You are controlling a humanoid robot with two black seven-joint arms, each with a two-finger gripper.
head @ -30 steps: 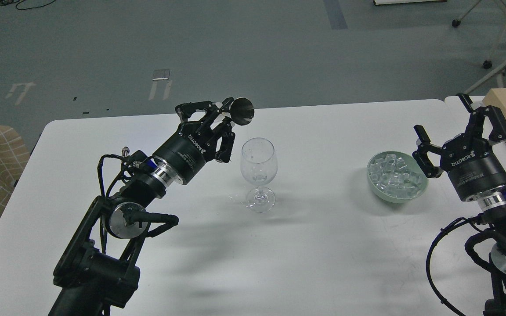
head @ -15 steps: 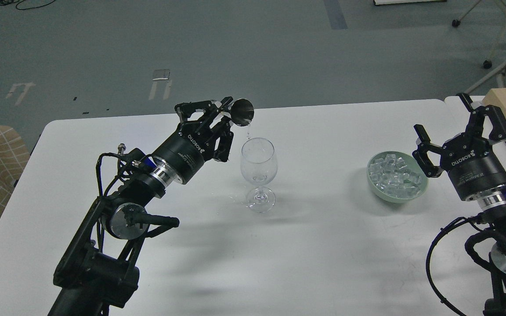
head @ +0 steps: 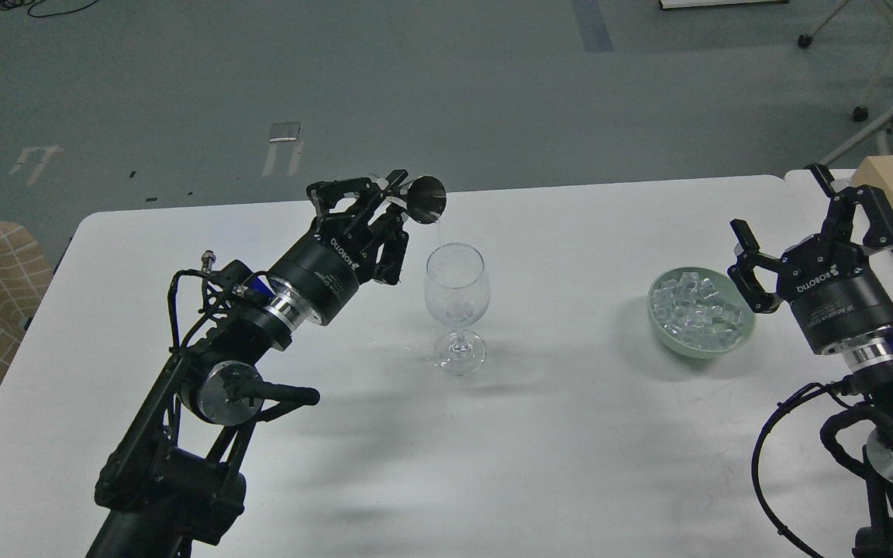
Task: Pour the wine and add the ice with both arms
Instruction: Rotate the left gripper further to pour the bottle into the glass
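Head view. The left gripper (head: pixel 394 203) has its jaws clamped on a small dark metal cup (head: pixel 426 200), tipped on its side above and just left of the rim of an upright clear wine glass (head: pixel 456 298); a thin stream falls from the cup toward the bowl of the glass. The glass stands near the middle of the white desk (head: pixel 570 434). The ice (head: pixel 696 311) fills a pale green bowl (head: pixel 679 345) to the right, well apart from the glass. The right gripper (head: pixel 789 232) hovers just beside that bowl, jaws spread wide and holding nothing.
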